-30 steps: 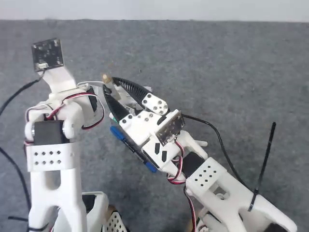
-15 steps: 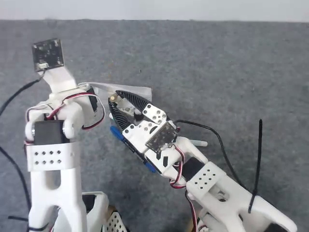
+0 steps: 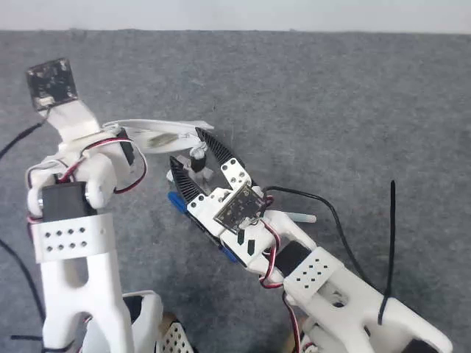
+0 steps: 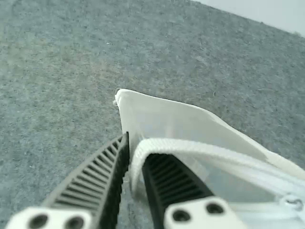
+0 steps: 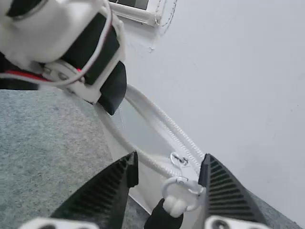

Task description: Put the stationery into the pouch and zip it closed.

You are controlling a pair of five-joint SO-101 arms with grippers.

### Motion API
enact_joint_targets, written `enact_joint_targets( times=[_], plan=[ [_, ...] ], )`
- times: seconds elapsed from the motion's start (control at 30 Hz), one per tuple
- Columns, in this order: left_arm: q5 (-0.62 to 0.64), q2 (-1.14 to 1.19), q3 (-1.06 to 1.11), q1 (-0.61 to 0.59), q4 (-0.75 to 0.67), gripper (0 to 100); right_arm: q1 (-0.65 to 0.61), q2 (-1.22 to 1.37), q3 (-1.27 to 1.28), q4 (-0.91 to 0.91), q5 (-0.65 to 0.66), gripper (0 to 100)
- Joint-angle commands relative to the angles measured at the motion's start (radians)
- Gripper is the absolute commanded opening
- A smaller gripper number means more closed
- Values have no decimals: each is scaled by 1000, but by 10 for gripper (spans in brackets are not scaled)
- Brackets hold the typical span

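Zipping stage: my left gripper (image 4: 133, 153) has its fingers clamped on the end of the white pouch (image 4: 181, 124) at its zipper edge. It holds that end up off the grey table (image 3: 353, 110), likely to brace the pouch against a pull. My right gripper (image 5: 167, 162) straddles the zipper pull (image 5: 180, 190), fingers apart on either side and not gripping it. My left arm stands tall with its wrist bent forward, and my right arm stretches low across toward it. A blue pen (image 3: 176, 204) lies on the table beneath my right arm, outside the pouch.

Bright, soft, even light fills every view, leaving only faint, diffuse shadows.
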Motion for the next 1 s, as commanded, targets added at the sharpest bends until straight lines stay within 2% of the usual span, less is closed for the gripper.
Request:
enact_joint_targets(
  times=[0.0,0.13,0.27,0.57,0.67,0.83,0.97],
  plan=[
    [12,-5,-12,-8,-40,9,10,-104,-11,70,8,202],
    [12,-5,-10,-11,-51,9,13,-234,-26,243,3,202],
    [12,-3,-8,-11,-51,9,21,-328,-80,472,-60,202],
    [12,0,-8,-40,-52,9,27,-338,-333,1018,-64,202],
    [12,2,-8,-40,-52,10,45,-338,-362,1104,-63,193],
    [12,2,-4,-40,-54,10,113,-338,-364,1135,20,91],
    [12,2,-4,-40,-55,10,134,-321,-358,1202,69,115]
  ],
)
